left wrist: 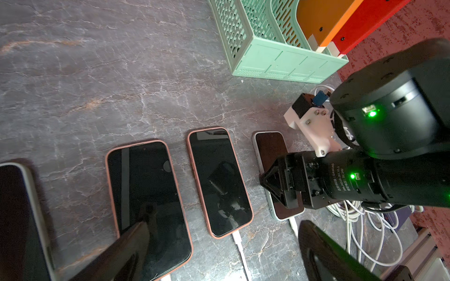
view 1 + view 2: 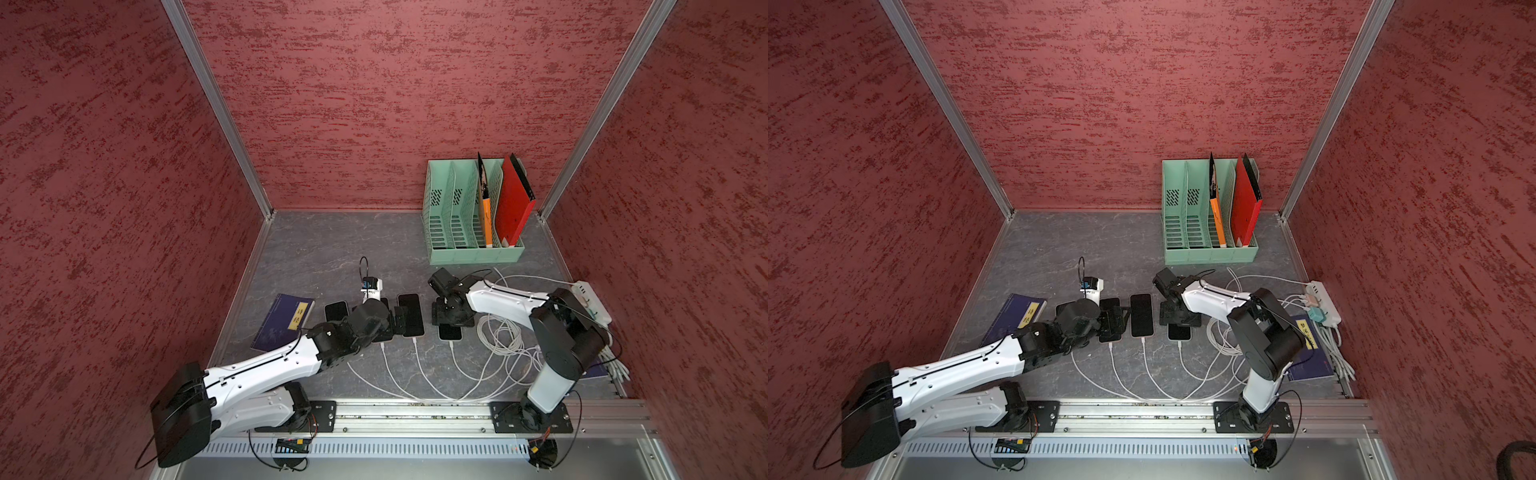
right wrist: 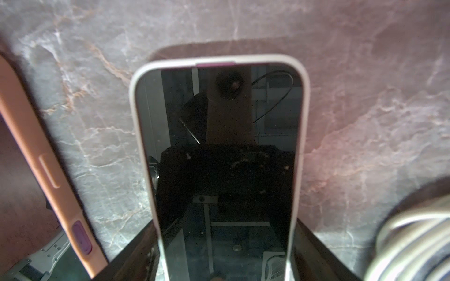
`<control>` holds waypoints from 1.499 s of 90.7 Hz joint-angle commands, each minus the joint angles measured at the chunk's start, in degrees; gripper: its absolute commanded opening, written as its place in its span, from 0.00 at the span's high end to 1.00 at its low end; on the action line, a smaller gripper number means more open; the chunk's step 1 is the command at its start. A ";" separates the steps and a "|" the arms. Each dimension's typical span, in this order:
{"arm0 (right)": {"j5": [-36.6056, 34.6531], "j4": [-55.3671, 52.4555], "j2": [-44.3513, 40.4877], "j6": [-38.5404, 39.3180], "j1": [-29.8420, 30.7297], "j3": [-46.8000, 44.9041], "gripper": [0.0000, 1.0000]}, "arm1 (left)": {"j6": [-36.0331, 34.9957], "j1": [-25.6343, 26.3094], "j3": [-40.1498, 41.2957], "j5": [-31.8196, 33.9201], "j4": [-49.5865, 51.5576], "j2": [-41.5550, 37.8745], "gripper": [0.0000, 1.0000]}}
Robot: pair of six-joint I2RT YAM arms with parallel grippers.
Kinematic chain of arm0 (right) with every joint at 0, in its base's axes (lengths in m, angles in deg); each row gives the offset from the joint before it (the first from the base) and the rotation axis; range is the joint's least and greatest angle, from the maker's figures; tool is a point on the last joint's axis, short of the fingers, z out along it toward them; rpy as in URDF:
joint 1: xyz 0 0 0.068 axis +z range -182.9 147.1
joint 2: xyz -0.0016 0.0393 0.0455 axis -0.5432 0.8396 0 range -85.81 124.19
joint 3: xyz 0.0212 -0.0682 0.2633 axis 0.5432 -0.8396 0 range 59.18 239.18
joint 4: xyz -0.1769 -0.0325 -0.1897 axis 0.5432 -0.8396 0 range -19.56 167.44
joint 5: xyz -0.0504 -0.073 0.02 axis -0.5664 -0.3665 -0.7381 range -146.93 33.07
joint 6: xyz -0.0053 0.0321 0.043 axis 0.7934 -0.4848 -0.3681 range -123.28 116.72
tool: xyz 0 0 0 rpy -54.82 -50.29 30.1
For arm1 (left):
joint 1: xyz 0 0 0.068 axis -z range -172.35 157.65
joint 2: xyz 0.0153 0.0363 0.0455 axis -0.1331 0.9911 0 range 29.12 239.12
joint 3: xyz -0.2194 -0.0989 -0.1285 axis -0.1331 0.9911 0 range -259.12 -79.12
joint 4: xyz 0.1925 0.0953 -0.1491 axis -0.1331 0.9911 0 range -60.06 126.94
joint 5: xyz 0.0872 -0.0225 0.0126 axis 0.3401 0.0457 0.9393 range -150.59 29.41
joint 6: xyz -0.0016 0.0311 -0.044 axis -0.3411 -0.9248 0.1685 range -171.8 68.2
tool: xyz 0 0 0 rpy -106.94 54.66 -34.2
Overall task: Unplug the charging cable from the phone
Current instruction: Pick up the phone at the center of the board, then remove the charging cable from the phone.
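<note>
Right wrist view looks straight down on the white-cased phone (image 3: 219,146), which lies flat and screen-up, its glass dark, on the grey marbled table (image 3: 365,97). The right gripper (image 3: 224,223) sits astride it with one dark finger (image 3: 131,250) along each long edge. The fingers are close against the case, but I cannot tell whether they press it. In both top views this phone is at the right-hand end of a row of four near the table's front, mostly covered by the gripper. In the left wrist view the white charging cable (image 1: 294,225) is plugged into its near end. Its neighbour, a pink-cased phone (image 1: 219,180), has a white lead at its near end too. The left gripper (image 1: 226,228) hangs low over the middle of the row with its jaws spread wide and nothing between them. A green file rack (image 2: 473,253) stands at the back right, and a coil of white leads (image 2: 498,336) lies just right of the phones. A power strip (image 2: 592,303) sits by the right wall, and a blue book (image 2: 282,322) lies left of the row.
</note>
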 commanded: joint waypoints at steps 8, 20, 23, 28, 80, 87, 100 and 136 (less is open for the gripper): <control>-1.16 1.49 -0.25 -0.80 0.35 -2.87 0.58 | -3.19 5.92 0.64 1.10 -9.99 3.80 0.00; -2.76 3.61 -4.81 -0.56 0.31 -4.67 0.69 | -3.06 8.53 -0.50 -0.25 -12.88 7.87 0.00; -3.16 3.90 -6.13 -0.64 0.36 -5.05 0.71 | -2.64 8.66 -0.40 -1.46 -14.31 8.91 0.00; -3.93 4.28 -8.85 -0.88 0.32 -5.69 0.74 | -1.88 9.01 0.14 -2.93 -17.13 10.10 0.00; -4.27 9.58 -26.90 -3.69 0.36 -11.96 0.87 | -1.17 14.70 1.56 -11.98 -42.85 23.68 0.44; -4.55 9.60 -27.66 -4.28 0.36 -12.28 0.88 | -1.12 14.81 0.38 -13.43 -41.35 24.67 0.51; -4.73 10.05 -29.30 -5.45 0.19 -12.58 0.88 | -1.76 14.72 -2.19 -15.55 -35.29 25.82 0.56; -3.44 11.15 -32.17 -7.49 0.10 -14.07 0.88 | -2.77 12.33 -4.48 -23.08 -25.63 25.77 0.28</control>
